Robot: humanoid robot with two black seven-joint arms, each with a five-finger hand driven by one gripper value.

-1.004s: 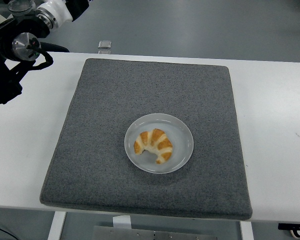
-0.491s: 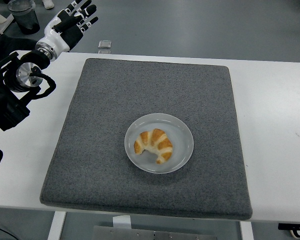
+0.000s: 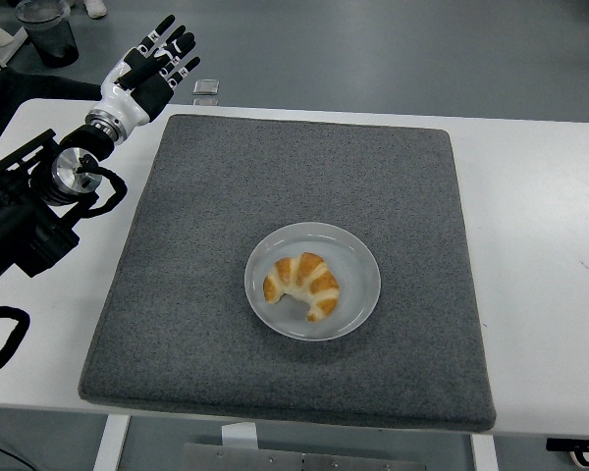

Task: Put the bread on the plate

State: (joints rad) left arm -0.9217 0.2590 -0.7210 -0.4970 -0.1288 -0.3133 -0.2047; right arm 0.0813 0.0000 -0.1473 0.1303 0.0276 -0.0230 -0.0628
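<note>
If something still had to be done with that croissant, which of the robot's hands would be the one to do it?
The left. Its hand is the only one in view, open above the table's far left corner. The croissant already lies on the plate, so probably little remains. The right arm does not show.

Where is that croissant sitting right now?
The croissant lies on the white plate, left of its centre, in the middle of the grey mat.
</note>
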